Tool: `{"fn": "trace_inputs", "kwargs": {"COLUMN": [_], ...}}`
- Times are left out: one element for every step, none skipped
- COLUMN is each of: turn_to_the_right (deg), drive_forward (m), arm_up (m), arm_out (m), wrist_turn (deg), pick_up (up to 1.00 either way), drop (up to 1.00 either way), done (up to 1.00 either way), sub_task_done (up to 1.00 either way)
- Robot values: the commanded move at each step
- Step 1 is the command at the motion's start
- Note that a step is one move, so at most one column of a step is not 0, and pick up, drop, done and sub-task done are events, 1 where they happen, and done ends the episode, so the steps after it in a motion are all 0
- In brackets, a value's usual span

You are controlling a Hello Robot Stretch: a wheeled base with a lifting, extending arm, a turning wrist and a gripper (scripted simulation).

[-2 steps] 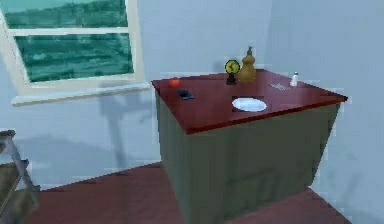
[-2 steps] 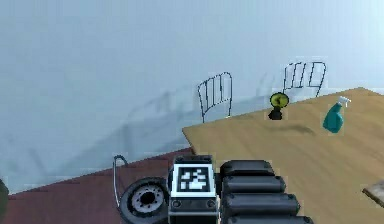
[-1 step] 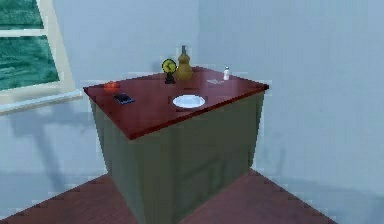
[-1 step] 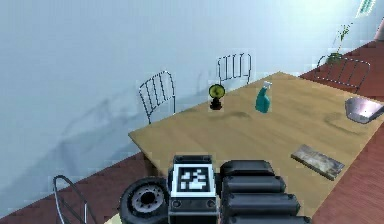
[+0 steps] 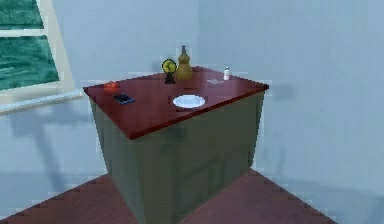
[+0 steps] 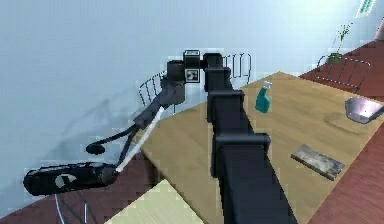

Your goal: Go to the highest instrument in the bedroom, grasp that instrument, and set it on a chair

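In the arm side view my arm (image 6: 235, 140) rises from the bottom edge to two white marker squares (image 6: 190, 60). Left of them is the gripper (image 6: 140, 125), its thin fingers slanting down to the left. It holds a long instrument with a pale neck (image 6: 138, 142) and a dark, elongated body (image 6: 65, 178), which hangs above the floor beside the table's corner. Behind the gripper, by the pale wall, stand thin dark wire rails (image 6: 152, 88) that look like a chair back.
A wooden table (image 6: 300, 125) on the arm side view's right carries a teal spray bottle (image 6: 263, 97), a flat grey slab (image 6: 318, 160) and a grey bowl (image 6: 362, 108). Ahead stands a red-topped cabinet (image 5: 150, 115) bearing a clock (image 5: 169, 69), brown vase (image 5: 184, 63) and white plate (image 5: 188, 101). A window (image 5: 25, 45) is at the left.
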Motion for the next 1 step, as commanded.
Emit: {"fn": "trace_inputs", "kwargs": {"turn_to_the_right": [0.0], "drive_forward": [0.00], "arm_up": [0.00], "arm_out": [0.00], "wrist_turn": [45.0], "pick_up": [0.00], "drop": [0.00], "done": [0.00], "sub_task_done": [0.00]}}
